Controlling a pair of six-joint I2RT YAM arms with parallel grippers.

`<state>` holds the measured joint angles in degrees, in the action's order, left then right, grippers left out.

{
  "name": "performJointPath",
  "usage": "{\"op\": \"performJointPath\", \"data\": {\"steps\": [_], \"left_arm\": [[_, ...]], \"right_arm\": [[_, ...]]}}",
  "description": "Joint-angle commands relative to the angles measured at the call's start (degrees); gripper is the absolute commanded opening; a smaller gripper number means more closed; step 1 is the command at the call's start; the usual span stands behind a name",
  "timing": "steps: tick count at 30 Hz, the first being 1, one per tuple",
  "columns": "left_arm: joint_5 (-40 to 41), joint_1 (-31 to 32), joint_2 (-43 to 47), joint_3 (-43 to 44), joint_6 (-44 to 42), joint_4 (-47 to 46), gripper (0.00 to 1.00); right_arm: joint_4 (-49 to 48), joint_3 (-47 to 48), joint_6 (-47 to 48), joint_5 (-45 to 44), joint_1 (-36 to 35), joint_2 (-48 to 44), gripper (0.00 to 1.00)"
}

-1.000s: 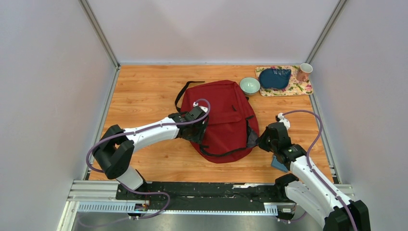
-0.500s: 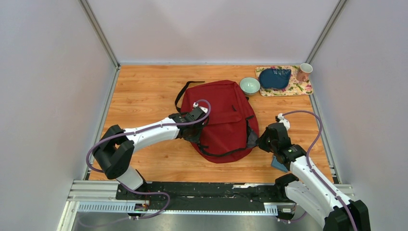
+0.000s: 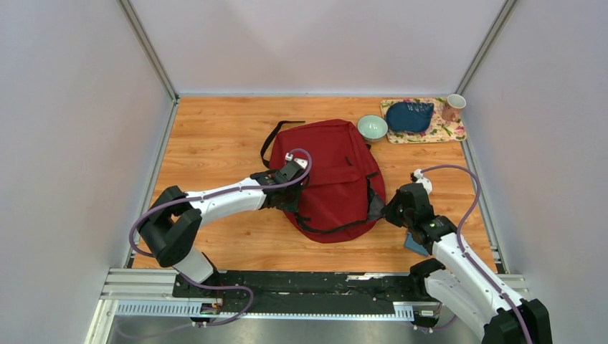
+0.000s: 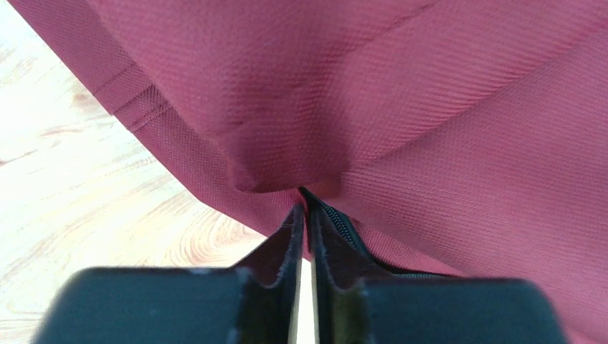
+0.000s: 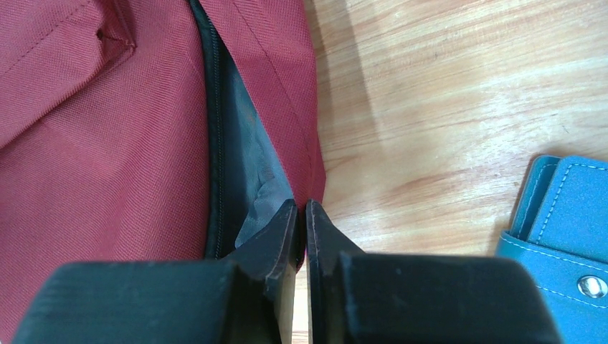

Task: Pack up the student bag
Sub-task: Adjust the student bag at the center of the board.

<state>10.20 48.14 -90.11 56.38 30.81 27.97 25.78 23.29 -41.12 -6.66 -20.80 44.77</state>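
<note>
Now that left fingers (image 4: 297,229) have snapped nearly shut, pinching fabric by zipper (image 4: 338,223), you've got student bag (image 3: 337,179) held both sides; right fingers (image 5: 292,222) clamped on opening's rim. Bag lies flat on counter (image 3: 215,136), centre. Looks ready to spread mouth.

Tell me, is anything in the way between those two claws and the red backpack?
Nothing visible. The left gripper pinches fabric of the student bag at its left edge; the right gripper pinches the rim of its open zipper. The blue wallet lies aside on the table, not between.
</note>
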Motion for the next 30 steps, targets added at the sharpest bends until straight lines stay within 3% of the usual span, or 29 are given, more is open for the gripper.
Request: {"op": "performJointPath", "data": {"steps": [1,12,24,30], "left_arm": [[-3.07,-2.08,2.65,-3.99,2.59,-5.72,0.02],[-0.09,-2.61,15.21,-17.34,5.75,-10.47,0.00],[4.83,-2.44,29.89,-28.42,13.39,-10.65,0.00],[10.98,0.37,36.40,-31.68,17.26,-9.69,0.00]], "right_arm": [[-2.14,0.18,0.17,1.03,0.14,0.31,0.11],[-6.97,3.78,2.71,5.86,0.14,11.72,0.10],[-11.63,15.20,5.79,13.86,-1.17,27.02,0.08],[-12.24,21.62,7.63,14.92,-3.81,33.62,0.08]]}}
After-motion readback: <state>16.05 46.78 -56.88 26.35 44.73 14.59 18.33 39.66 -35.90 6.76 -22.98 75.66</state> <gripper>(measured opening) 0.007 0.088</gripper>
